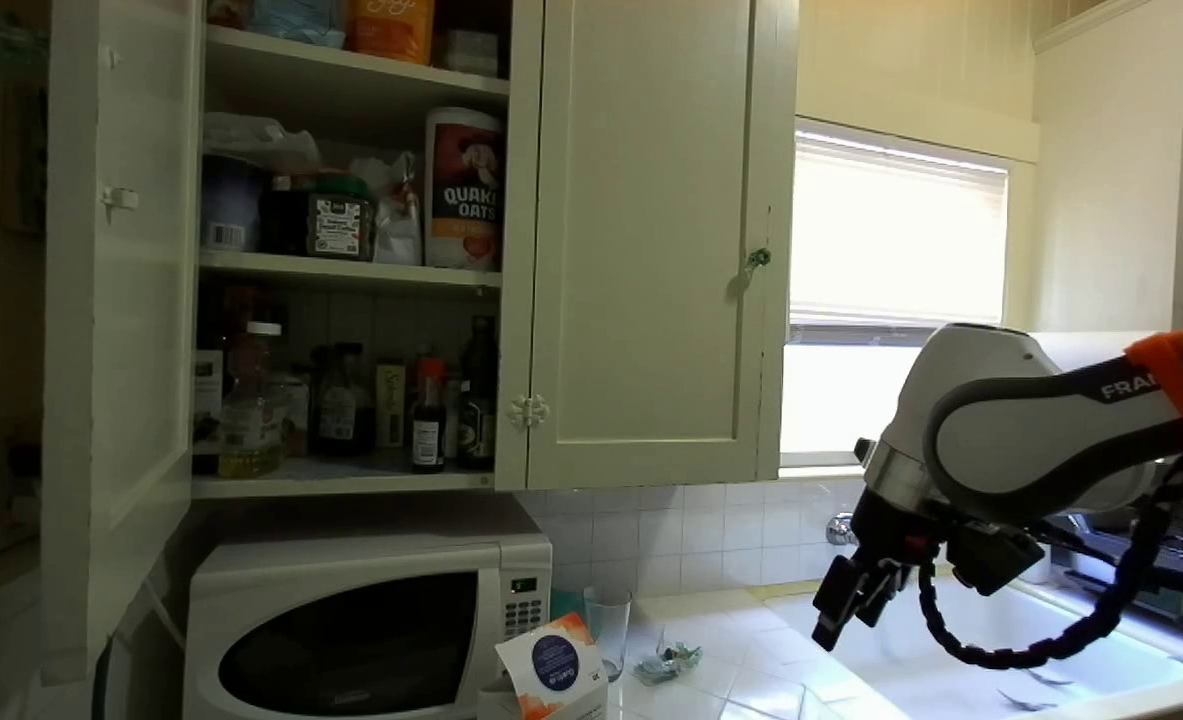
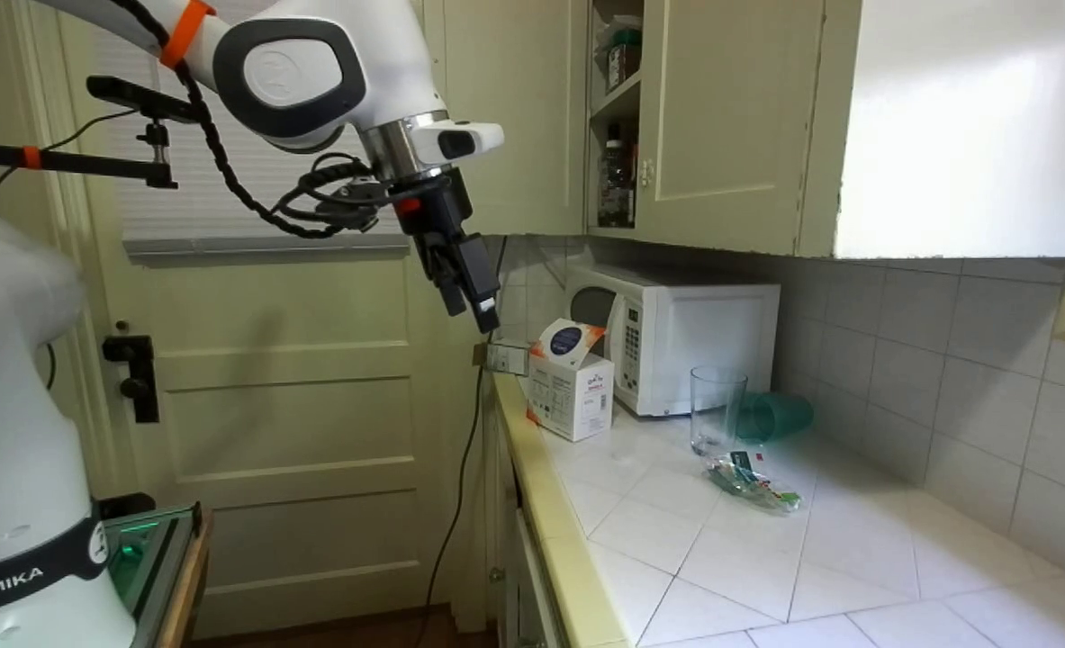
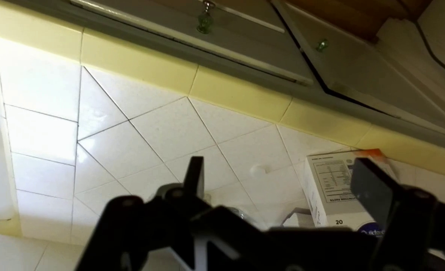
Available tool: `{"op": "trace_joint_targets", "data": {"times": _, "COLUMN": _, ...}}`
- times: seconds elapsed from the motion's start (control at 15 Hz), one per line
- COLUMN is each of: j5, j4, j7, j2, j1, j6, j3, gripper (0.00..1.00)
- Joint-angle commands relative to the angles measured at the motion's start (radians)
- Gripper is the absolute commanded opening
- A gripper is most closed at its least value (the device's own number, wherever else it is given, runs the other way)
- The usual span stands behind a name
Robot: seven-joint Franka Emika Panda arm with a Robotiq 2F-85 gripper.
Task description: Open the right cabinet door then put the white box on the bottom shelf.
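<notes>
Above counter (image 2: 748, 562) level, the gripper (image 2: 471, 317) is held spread, empty; beyond, the white box (image 2: 575, 396) is set beside the microwave (image 2: 708, 337). If the small knob (image 1: 759, 258) of the closed right cabinet door (image 1: 641, 220) is pinched off-centre, grip may be lost.

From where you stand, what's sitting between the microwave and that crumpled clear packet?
A clear drinking glass stands between the microwave and the packet, as both exterior views show; a green cup shows just behind the glass.
</notes>
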Motion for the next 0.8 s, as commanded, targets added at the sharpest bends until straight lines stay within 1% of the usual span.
{"op": "trace_joint_targets", "data": {"times": 0.0, "j5": 0.051, "j4": 0.021, "j7": -0.014, "j2": 0.07, "j1": 0.042, "j6": 0.081, "j3": -0.019, "gripper": 1.0}}
{"op": "trace_joint_targets", "data": {"times": 0.13, "j5": 0.067, "j4": 0.03, "j7": -0.023, "j2": 0.087, "j1": 0.056, "j6": 0.108, "j3": -0.028, "gripper": 1.0}}
{"op": "trace_joint_targets", "data": {"times": 0.27, "j5": 0.075, "j4": 0.047, "j7": -0.013, "j2": 0.082, "j1": 0.052, "j6": 0.142, "j3": -0.03, "gripper": 1.0}}
{"op": "trace_joint_targets", "data": {"times": 0.4, "j5": 0.081, "j4": 0.062, "j7": 0.009, "j2": 0.042, "j1": 0.038, "j6": 0.186, "j3": -0.026, "gripper": 1.0}}
{"op": "trace_joint_targets", "data": {"times": 0.47, "j5": 0.075, "j4": 0.068, "j7": 0.032, "j2": 0.022, "j1": 0.02, "j6": 0.235, "j3": -0.016, "gripper": 1.0}}
{"op": "trace_joint_targets", "data": {"times": 0.73, "j5": 0.042, "j4": 0.128, "j7": 0.082, "j2": -0.038, "j1": -0.032, "j6": 0.347, "j3": 0.007, "gripper": 1.0}}
